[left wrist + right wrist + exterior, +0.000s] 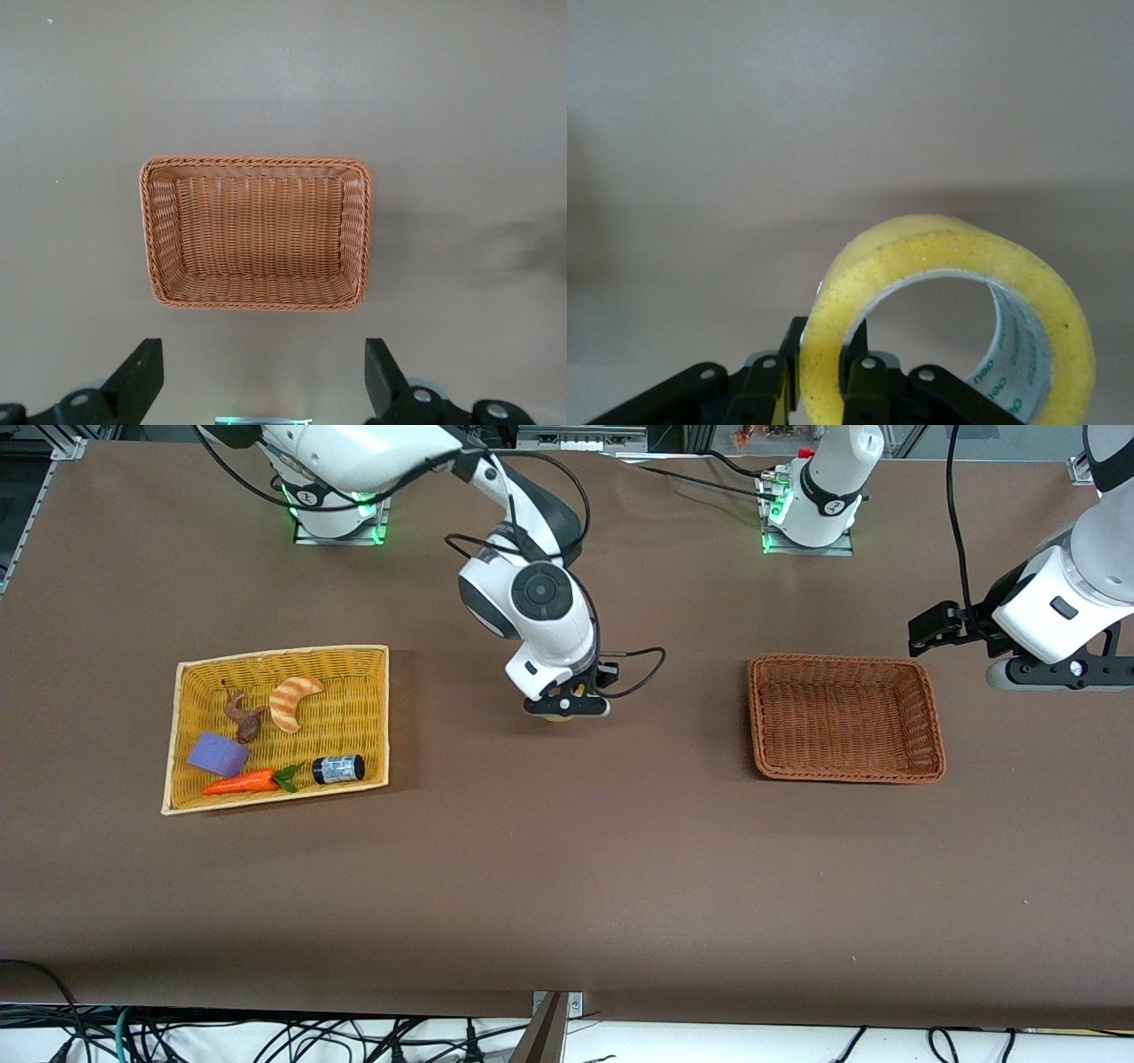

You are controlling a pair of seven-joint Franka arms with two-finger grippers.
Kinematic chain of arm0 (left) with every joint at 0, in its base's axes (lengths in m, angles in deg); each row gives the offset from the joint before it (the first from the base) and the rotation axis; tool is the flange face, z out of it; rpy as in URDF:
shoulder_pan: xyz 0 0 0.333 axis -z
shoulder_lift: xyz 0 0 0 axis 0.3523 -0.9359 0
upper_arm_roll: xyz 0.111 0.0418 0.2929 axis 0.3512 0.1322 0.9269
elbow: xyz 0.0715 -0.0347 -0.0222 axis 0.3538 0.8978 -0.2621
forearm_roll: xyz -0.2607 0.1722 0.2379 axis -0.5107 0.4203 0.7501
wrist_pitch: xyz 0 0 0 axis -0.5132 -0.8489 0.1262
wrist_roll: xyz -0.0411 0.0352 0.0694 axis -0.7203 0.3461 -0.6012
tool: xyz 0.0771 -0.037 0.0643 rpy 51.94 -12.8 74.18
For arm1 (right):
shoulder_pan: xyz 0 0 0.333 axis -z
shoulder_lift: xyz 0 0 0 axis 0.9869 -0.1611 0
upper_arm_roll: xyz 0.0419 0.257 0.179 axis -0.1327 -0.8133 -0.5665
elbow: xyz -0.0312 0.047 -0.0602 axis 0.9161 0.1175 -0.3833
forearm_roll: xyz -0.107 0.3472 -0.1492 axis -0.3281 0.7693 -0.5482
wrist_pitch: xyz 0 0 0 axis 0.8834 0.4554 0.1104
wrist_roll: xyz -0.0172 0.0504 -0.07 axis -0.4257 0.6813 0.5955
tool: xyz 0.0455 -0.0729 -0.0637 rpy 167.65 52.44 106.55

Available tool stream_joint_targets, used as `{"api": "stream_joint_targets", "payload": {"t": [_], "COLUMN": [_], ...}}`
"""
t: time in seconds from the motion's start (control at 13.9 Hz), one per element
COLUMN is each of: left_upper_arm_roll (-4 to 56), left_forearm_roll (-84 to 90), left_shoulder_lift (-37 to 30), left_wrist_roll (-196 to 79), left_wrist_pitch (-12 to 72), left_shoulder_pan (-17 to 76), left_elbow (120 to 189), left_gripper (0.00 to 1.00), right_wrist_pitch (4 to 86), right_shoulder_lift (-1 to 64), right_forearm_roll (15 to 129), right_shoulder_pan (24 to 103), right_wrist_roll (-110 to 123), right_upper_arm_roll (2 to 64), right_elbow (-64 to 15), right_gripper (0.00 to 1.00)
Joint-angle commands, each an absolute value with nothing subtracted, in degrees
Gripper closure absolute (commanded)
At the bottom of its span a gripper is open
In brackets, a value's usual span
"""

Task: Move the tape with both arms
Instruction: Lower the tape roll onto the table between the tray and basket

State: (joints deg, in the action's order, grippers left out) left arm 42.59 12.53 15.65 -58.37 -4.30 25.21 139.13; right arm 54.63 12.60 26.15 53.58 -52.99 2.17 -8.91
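Note:
The tape is a yellowish translucent ring. In the right wrist view my right gripper is shut on the ring's wall, one finger inside the hole and one outside. In the front view the right gripper is low over the bare table between the two baskets, and only a sliver of the tape shows under it. My left gripper hangs in the air at the left arm's end of the table, beside the brown basket. Its fingers are wide apart and empty, with the brown basket below.
A yellow wicker tray at the right arm's end holds an orange-striped croissant toy, a brown piece, a purple block, a carrot and a small dark jar. The brown basket is empty.

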Motion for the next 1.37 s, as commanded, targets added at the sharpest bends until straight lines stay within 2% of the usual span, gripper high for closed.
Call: {"api": "stream_joint_targets", "payload": {"t": [0.0, 0.79, 0.87, 0.94, 1.01, 1.15, 1.3], "left_upper_arm_roll": [42.5, 42.8, 42.9, 42.9, 42.9, 42.9, 42.9], "left_forearm_roll": [12.0, 7.6, 7.7, 7.7, 7.7, 8.2, 8.3], "left_shoulder_lift": [14.9, 15.5, 15.5, 15.7, 15.7, 15.7, 15.3], "left_wrist_roll": [-58.7, -58.8, -58.9, -58.9, -59.4, -59.5, -59.5], "left_wrist_pitch": [-5.5, -5.4, -5.4, -5.4, -5.3, -4.1, -2.8], "left_shoulder_pan": [25.0, 25.5, 25.5, 25.5, 25.5, 25.5, 25.5], "left_elbow": [137.4, 138.6, 138.6, 138.6, 138.7, 140.7, 143.1], "left_gripper": [0.0, 0.0, 0.0, 0.0, 0.0, 0.0, 0.0], "right_wrist_pitch": [54.4, 57.9, 57.9, 57.5, 57.3, 55.1, 48.6], "right_shoulder_lift": [10.1, 4.0, 4.1, 4.4, 5.2, 8.8, 14.4], "right_forearm_roll": [25.3, 20.6, 20.5, 20.6, 20.4, 20.1, 20.4], "right_shoulder_pan": [53.0, 52.7, 52.7, 52.8, 53.0, 53.1, 54.1], "right_wrist_roll": [-53.6, -53.7, -53.8, -53.7, -53.5, -53.1, -52.5], "right_upper_arm_roll": [2.2, 2.2, 2.2, 2.2, 2.2, 2.1, 2.0], "right_elbow": [-6.3, -6.3, -6.3, -6.3, -6.3, -6.3, -6.2], "right_gripper": [1.0, 1.0, 0.93, 0.67, 0.01, 0.0, 0.0]}}
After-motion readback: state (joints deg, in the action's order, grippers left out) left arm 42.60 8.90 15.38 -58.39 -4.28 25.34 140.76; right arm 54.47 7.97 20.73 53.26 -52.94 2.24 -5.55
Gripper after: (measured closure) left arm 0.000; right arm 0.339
